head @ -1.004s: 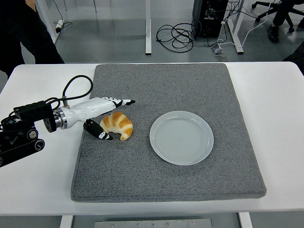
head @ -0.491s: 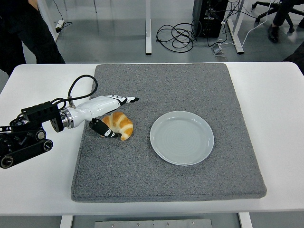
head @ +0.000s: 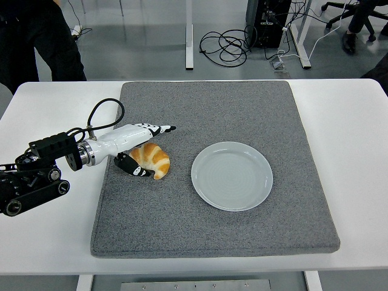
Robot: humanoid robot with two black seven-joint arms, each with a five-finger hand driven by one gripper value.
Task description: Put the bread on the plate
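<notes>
A golden croissant (head: 154,161) lies on the left part of the grey mat (head: 212,233). My left hand (head: 156,150) reaches in from the left and brackets it. The straight white fingers (head: 151,130) run along the bread's far side, and the dark thumb (head: 134,170) rests against its near left side. The hand is open around the bread, which still sits on the mat. The pale blue-grey plate (head: 231,176) stands bare about a hand's width to the right of the croissant. My right arm does not show.
The mat covers most of the white table (head: 354,157). My left forearm and its black cable (head: 100,115) lie over the table's left side. A person in dark clothes (head: 42,42) stands at the top left, beyond the table.
My left hand has slid right and in toward the croissant, and the thumb has come up against its near side. The croissant and plate have stayed in place.
</notes>
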